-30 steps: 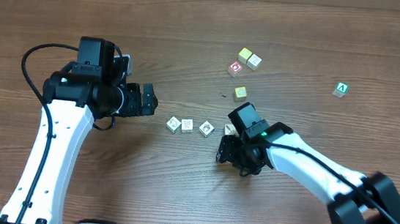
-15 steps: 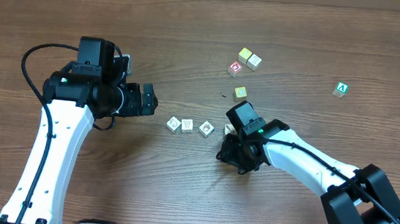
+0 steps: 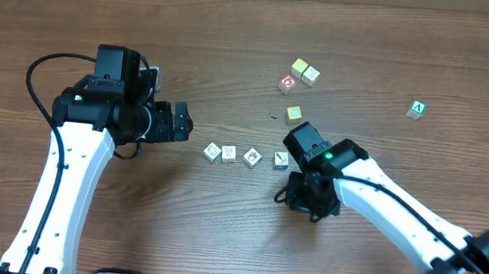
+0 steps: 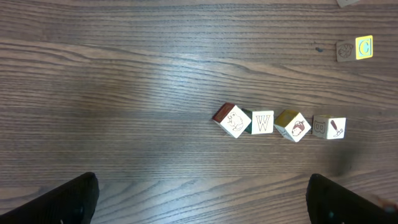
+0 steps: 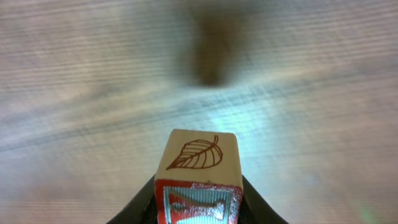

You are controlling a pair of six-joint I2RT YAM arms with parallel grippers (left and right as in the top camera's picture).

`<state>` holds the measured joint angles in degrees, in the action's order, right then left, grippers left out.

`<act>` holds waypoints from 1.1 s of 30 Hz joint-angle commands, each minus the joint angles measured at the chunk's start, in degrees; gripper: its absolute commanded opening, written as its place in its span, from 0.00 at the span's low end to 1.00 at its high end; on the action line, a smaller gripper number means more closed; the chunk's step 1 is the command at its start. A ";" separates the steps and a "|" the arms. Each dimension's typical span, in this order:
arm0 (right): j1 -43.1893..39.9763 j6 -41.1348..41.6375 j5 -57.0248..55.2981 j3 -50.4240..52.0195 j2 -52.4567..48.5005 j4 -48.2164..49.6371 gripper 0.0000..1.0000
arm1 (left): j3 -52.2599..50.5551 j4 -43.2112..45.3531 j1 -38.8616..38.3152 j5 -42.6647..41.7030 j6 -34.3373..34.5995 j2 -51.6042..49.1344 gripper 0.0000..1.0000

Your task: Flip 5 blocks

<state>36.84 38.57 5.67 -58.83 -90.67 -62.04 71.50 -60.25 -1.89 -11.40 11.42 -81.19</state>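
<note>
The right fingers (image 5: 143,202) pinch a block (image 5: 198,158) — leaf face toward the wrist, seemingly just off the tabletop (image 5: 74,93). The row of four (image 3: 228,153) lies to its left, between the arms — left fingers (image 4: 68,199) spread wide.

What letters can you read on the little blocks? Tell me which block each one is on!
"W": second block from the left in the row of four.
"A": on the green cube, far right.
Yellow cube: one blue letter, too blurred to read.
Leaf block: red print below the leaf, cut off, unreadable.
</note>
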 commanded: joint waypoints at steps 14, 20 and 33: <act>14.47 12.07 -1.18 13.46 4.81 6.40 0.20 | 1.29 -1.49 -0.17 -0.46 -0.92 -0.57 1.00; 13.18 12.02 -1.40 15.02 4.81 8.52 0.24 | 1.29 -1.70 -0.17 -0.46 -0.94 -0.57 1.00; 13.18 11.41 -1.81 14.93 4.81 9.31 0.42 | 1.29 -2.12 -0.17 -0.46 -0.92 -0.57 1.00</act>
<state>50.26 49.52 4.49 -44.18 -87.13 -52.93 71.53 -62.24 -1.89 -11.40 11.40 -81.19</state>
